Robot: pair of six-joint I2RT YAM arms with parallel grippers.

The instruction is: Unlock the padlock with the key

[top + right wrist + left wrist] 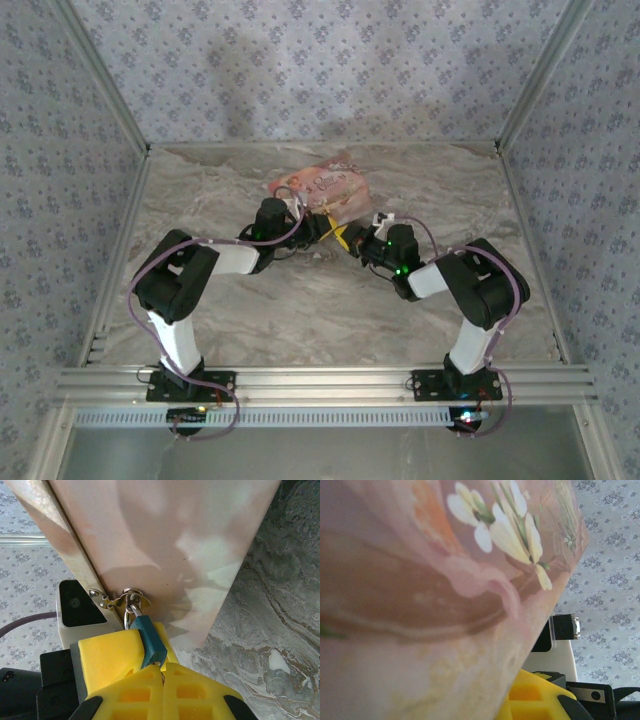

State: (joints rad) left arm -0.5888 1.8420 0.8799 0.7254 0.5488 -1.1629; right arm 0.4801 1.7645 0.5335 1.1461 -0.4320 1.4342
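Both grippers meet at the padlock on the near edge of the pink box (320, 185)

At the box's near edge, the left gripper (335, 233) is nearly closed, its yellow fingers (107, 652) showing on either side of the blue padlock (150, 641) and clamping its body. The padlock hangs tilted from the metal ring (132, 597) on the box's hasp, its shackle through that ring, at the seam of the box's lid. To the right of it, the right gripper (162, 680) has its fingertips pressed fully together, touching the padlock's lower end. The key cannot be made out, so whether it is pinched between them I cannot tell. The box lies on the marbled table (300, 310).
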